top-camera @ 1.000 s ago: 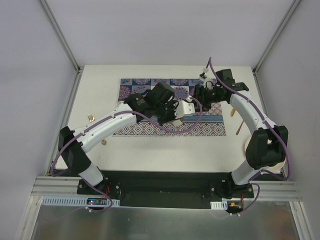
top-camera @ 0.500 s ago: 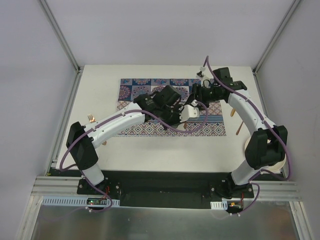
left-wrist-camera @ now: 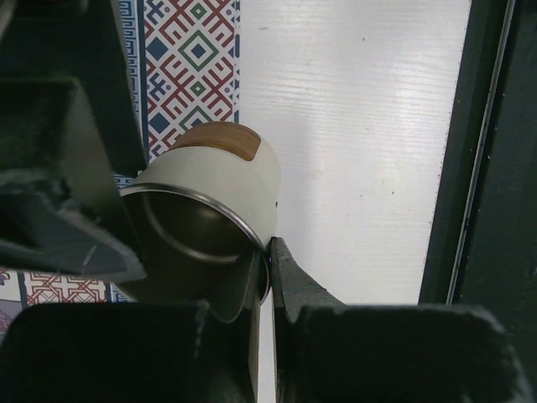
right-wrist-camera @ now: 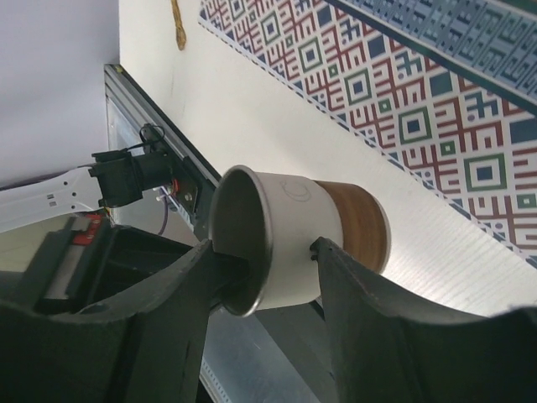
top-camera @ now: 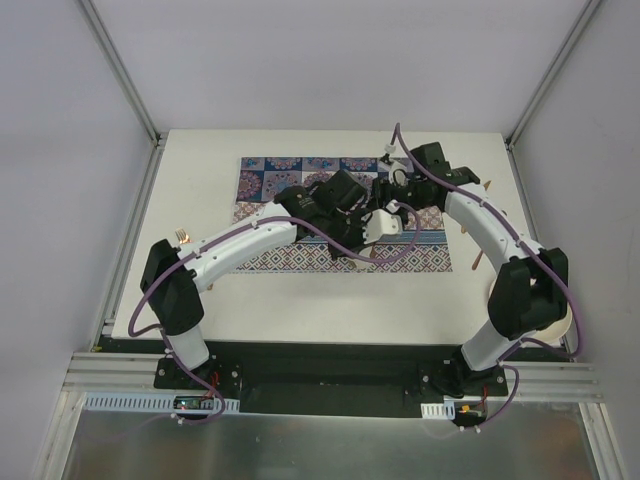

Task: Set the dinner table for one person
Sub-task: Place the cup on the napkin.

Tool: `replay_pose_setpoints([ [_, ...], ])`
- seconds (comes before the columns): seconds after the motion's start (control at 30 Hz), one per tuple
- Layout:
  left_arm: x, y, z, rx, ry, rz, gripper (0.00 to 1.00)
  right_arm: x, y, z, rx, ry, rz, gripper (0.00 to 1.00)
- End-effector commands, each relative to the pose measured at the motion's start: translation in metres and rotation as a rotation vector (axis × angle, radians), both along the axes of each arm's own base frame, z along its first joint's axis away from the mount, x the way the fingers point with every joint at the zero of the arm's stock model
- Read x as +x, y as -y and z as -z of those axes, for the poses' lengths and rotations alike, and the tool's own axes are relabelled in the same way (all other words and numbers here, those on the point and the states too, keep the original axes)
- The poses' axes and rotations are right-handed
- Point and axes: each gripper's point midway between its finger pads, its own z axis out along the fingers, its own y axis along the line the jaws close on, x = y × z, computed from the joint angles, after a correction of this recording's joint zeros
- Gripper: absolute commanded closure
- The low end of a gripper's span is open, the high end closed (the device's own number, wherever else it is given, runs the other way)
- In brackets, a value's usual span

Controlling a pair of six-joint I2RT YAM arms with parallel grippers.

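Table (top-camera: 300, 300): white top with frame rails round it, taking up most of the overhead view. Placemat (top-camera: 290, 262) lies flat on its far middle. Cup (right-wrist-camera: 294, 222), white with a wood base, is tipped on its side, off the table, over the mat's near side. Left gripper (left-wrist-camera: 267, 260) is pinched on the cup's rim, one finger inside. Right gripper (right-wrist-camera: 267, 252) is part open across the cup's body, a finger on either side. Wooden utensils (top-camera: 478, 258) lie just right of the mat.
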Motion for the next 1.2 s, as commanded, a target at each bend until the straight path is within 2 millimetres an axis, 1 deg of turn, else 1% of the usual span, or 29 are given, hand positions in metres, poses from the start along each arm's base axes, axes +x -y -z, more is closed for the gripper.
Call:
replay_pose_setpoints([
  [0.0,-0.001,0.015,-0.019,-0.063,0.010,0.030,1.00,-0.015,0.001,0.010,-0.020,-0.035,-0.003,0.46],
  [0.2,-0.001,0.015,-0.018,-0.060,0.012,0.031,1.00,-0.027,0.006,0.028,-0.042,-0.076,-0.006,0.46],
  [0.3,0.001,0.016,-0.017,-0.059,0.011,0.029,1.00,-0.031,0.006,0.034,-0.048,-0.087,-0.009,0.50],
  [0.4,0.002,0.018,-0.013,-0.051,0.006,0.027,1.00,-0.032,0.007,0.037,-0.046,-0.094,-0.008,0.64],
  [0.43,0.002,0.018,-0.012,-0.049,0.003,0.028,1.00,-0.033,0.006,0.038,-0.046,-0.097,-0.010,0.72],
  [0.5,0.002,0.018,-0.011,-0.049,0.003,0.028,1.00,-0.035,0.007,0.042,-0.050,-0.107,-0.011,0.81],
  [0.53,0.002,0.019,-0.010,-0.045,0.002,0.027,1.00,-0.034,0.006,0.042,-0.049,-0.108,-0.009,0.91],
  [0.6,0.003,0.019,-0.010,-0.045,0.002,0.025,1.00,-0.034,0.006,0.044,-0.050,-0.110,-0.009,0.99],
  [0.67,0.003,0.019,-0.008,-0.041,0.001,0.022,1.00,-0.034,0.006,0.046,-0.055,-0.113,-0.010,0.99],
  [0.83,0.005,0.017,-0.008,-0.036,0.007,0.015,1.00,-0.033,0.006,0.046,-0.050,-0.109,-0.006,0.99],
  [0.97,0.010,0.018,-0.009,-0.027,0.021,-0.012,1.00,-0.030,0.005,0.047,-0.052,-0.111,0.001,0.99],
  [1.0,0.014,0.017,-0.009,-0.021,0.028,-0.030,0.92,-0.030,0.005,0.048,-0.054,-0.107,0.001,0.99],
  [1.07,0.019,0.017,-0.010,-0.015,0.037,-0.058,0.70,-0.028,0.005,0.050,-0.062,-0.109,0.006,0.99],
  [1.1,0.024,0.017,-0.012,-0.013,0.060,-0.079,0.58,-0.028,0.006,0.050,-0.067,-0.109,0.008,0.99],
  [1.17,0.028,0.018,-0.021,-0.030,0.079,-0.099,0.46,-0.025,0.006,0.050,-0.069,-0.104,0.013,0.99],
])
